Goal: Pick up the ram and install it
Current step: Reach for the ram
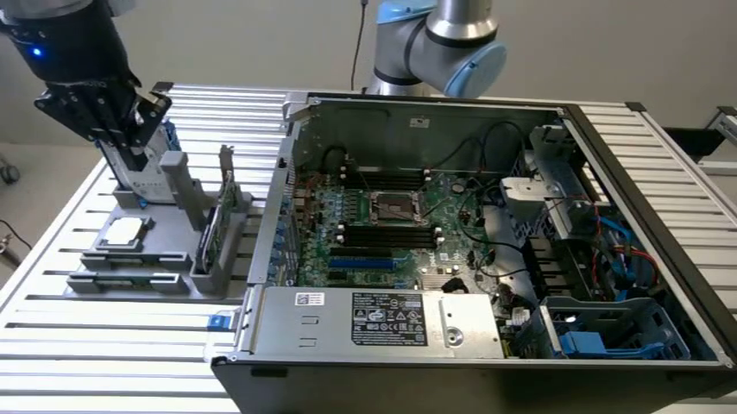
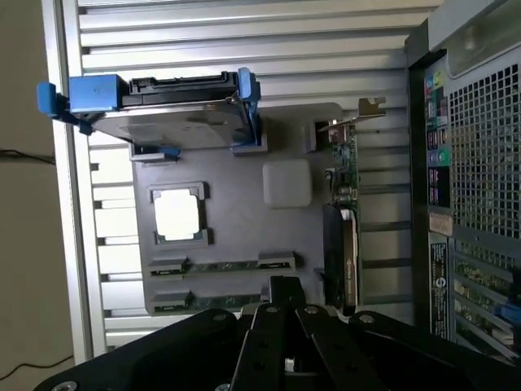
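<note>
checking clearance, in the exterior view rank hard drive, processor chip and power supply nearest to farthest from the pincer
1. hard drive, just below the pincer
2. processor chip, flat on the gray tray
3. power supply, inside the computer case

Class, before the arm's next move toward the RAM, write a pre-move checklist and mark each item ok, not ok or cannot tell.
1. RAM sticks lying in the grey holder: ok.
2. End effector open for grasping: not ok, shut.
3. End effector empty: ok.
4. End effector over the RAM sticks: not ok; in the exterior view it hangs by the hard drive.
5. Computer case open, motherboard exposed: ok.
6. Latches on the memory slots open: cannot tell.
</note>
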Robot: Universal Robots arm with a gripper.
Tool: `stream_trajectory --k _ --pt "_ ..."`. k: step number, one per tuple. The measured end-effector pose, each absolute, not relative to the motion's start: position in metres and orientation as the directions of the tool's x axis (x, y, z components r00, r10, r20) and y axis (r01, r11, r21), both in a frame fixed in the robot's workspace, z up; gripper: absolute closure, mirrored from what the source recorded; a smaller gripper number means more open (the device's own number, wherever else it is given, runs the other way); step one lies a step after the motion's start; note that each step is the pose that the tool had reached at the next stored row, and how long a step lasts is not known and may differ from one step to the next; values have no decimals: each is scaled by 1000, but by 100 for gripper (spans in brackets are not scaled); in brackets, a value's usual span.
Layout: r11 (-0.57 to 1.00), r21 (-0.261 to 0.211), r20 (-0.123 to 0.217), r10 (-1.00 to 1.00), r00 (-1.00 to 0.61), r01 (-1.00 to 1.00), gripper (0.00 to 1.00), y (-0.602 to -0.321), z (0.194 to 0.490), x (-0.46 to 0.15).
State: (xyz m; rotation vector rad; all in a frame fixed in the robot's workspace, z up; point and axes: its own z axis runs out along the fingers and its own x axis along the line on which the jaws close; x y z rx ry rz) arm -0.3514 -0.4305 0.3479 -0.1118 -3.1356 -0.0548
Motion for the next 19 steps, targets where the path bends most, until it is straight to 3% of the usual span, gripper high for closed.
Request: stream_trajectory --k 19 --pt "997 33 21 71 -997 72 89 -474 326 -386"
